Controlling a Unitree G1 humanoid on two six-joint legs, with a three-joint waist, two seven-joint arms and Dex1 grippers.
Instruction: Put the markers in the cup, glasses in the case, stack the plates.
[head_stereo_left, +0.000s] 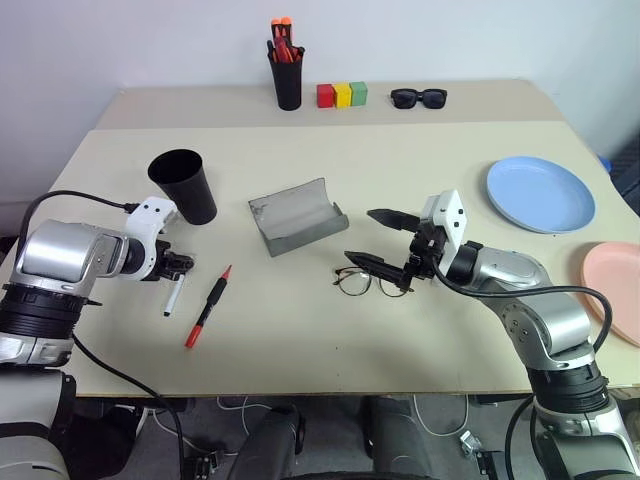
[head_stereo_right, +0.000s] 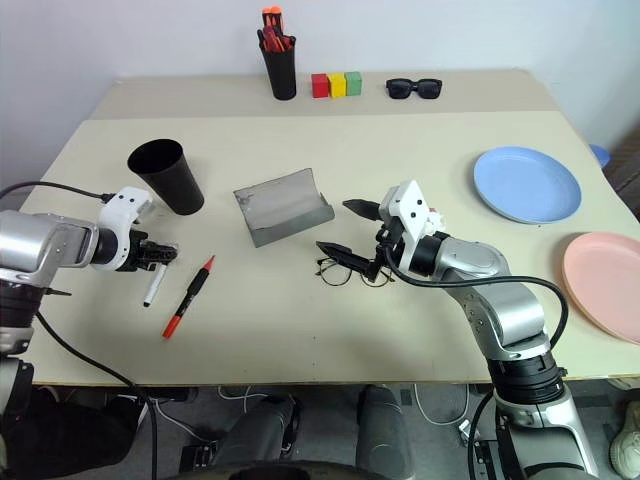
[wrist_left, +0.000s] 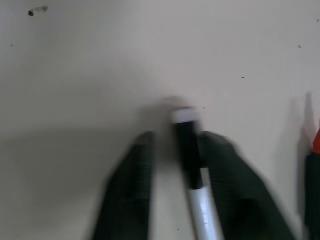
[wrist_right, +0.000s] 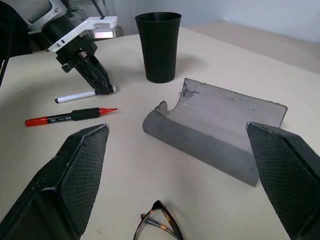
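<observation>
Black-capped marker (head_stereo_left: 173, 297) between left end effector (head_stereo_left: 178, 266) fingers, on table (head_stereo_left: 300, 340).

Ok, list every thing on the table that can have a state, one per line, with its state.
case: open, empty.
cup: upright, empty.
glasses: folded, flat on the table.
black marker: lying flat, its end between the left end effector's fingers.
red marker: lying flat, free.
left end effector: closing on the black marker.
right end effector: open, above the glasses.
blue plate: unstacked.
pink plate: unstacked.

Robot test lab: bare beige table (head_stereo_left: 450, 330) against plain white wall (head_stereo_left: 150, 40), staged props.
</observation>
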